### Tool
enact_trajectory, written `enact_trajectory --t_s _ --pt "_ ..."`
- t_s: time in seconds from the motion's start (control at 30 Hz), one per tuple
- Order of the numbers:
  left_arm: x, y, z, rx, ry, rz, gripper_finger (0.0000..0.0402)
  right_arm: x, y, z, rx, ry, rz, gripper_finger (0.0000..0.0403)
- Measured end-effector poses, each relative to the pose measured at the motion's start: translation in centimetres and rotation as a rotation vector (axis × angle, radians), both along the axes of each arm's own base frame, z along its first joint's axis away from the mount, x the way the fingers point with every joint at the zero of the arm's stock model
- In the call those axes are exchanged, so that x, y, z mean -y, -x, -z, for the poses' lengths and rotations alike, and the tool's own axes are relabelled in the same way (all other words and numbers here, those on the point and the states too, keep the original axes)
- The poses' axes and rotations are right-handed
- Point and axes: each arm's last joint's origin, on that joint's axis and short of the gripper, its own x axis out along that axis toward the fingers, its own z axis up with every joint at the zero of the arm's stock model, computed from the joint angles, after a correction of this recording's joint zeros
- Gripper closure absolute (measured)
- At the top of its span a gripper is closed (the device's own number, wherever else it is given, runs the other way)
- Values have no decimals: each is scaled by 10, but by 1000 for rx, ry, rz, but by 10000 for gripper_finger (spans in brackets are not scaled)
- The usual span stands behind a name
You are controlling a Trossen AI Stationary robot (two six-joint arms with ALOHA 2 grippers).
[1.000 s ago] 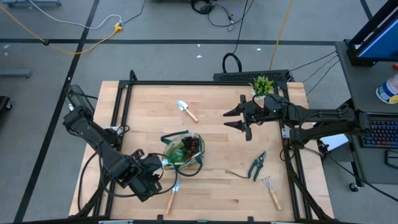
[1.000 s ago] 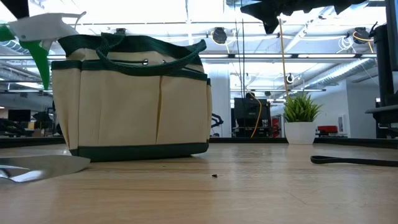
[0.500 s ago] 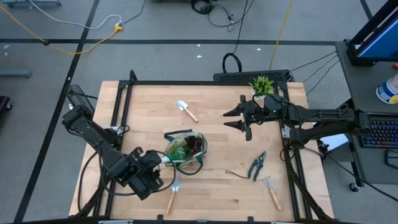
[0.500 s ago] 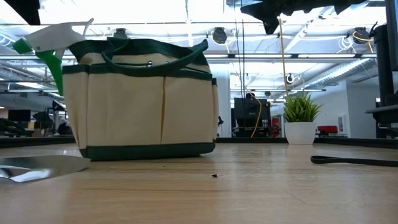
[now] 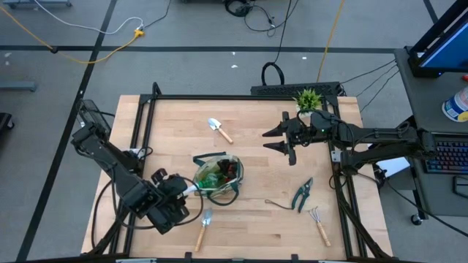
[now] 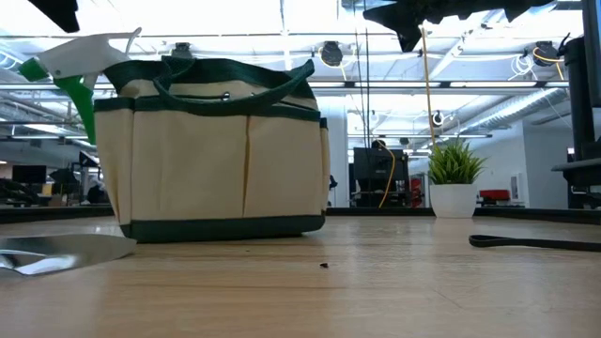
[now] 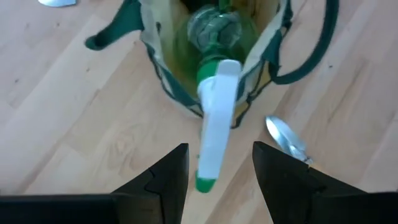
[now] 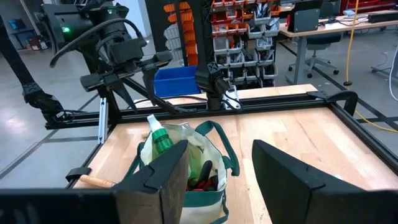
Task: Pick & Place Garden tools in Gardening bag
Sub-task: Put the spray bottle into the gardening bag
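Note:
The beige gardening bag (image 5: 228, 183) with dark green trim stands upright on the table's middle; it also shows in the low view (image 6: 216, 160). A green spray bottle (image 7: 214, 37) lies body-down inside it. Its neck leans on the bag's left rim, and its white nozzle (image 7: 214, 124) sticks out toward my left gripper. A red-and-black item (image 5: 231, 169) lies in the bag too. My left gripper (image 7: 217, 180) is open just left of the bag. Its fingers stand on either side of the nozzle's tip without touching it. My right gripper (image 5: 278, 140) is open and empty, held high over the far right of the table.
A trowel (image 5: 219, 129) lies behind the bag and another trowel (image 5: 202, 226) lies in front of it. Teal pruning shears (image 5: 302, 193) and a fork-rake (image 5: 318, 221) lie at the near right. A potted plant (image 5: 308, 98) stands at the far right edge.
The bag has slid a little toward the table's right edge, and the spray bottle has gone with it; its neck now lies against the bag's left rim. Both then stay still. My left gripper has moved slightly toward the table's far edge.

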Motion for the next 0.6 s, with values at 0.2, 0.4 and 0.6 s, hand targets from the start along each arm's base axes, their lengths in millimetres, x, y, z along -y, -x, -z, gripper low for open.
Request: enact_trajectory --t_s 0.2,0.4,0.6 --pt "-1 0 5 -4 -23 4 217 0 0 0 0 0 0 232" --pt "1 -2 14 21 -4 8 218 0 0 0 0 0 0 232" --pt "-3 -1 28 -5 -27 -8 218 0 0 0 0 0 0 232"
